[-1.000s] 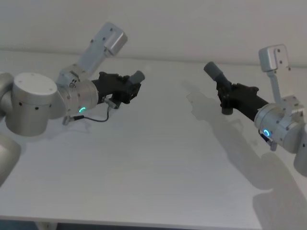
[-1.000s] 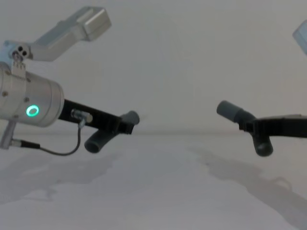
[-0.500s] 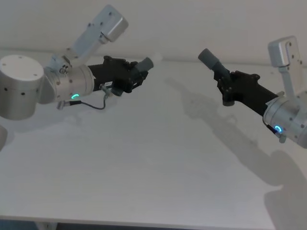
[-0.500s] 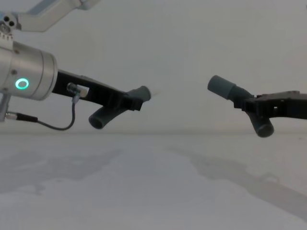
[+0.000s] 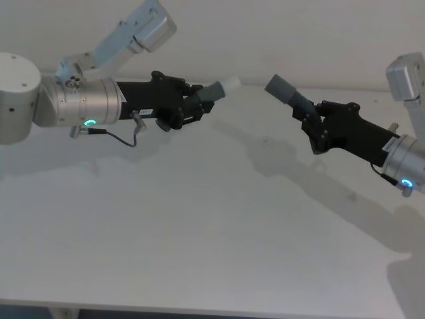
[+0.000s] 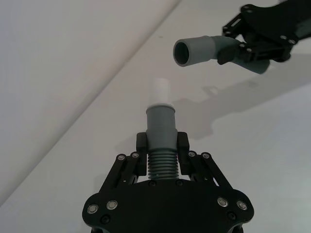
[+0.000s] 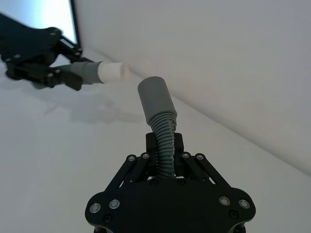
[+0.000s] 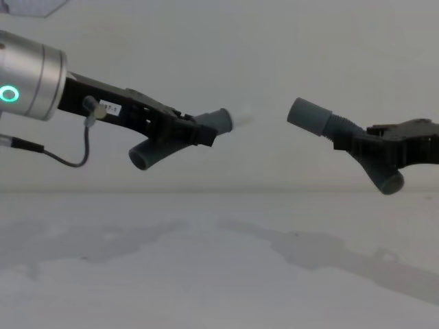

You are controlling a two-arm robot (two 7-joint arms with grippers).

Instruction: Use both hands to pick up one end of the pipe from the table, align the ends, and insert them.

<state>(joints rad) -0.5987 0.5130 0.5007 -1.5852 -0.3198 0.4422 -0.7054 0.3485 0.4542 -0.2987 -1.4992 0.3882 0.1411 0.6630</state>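
Both pipe pieces hang in the air above the white table (image 5: 199,226). My left gripper (image 5: 189,106) is shut on the ribbed part of one piece (image 8: 218,122), whose grey cuff (image 6: 161,121) ends in a white stub (image 6: 159,91) pointing right. My right gripper (image 5: 315,123) is shut on the other ribbed piece (image 7: 165,133). Its grey cuff (image 5: 282,88) has a hollow mouth (image 6: 184,52) that faces left. The two ends face each other across a short gap, with the mouth slightly higher in the chest view. They do not touch.
A pale wall (image 5: 279,33) rises behind the table's far edge. A thin cable (image 8: 68,161) loops under the left wrist. Shadows of both arms lie on the table.
Both arms have lifted their pieces higher and brought them toward the middle. The gap between the white stub and the hollow mouth has narrowed.
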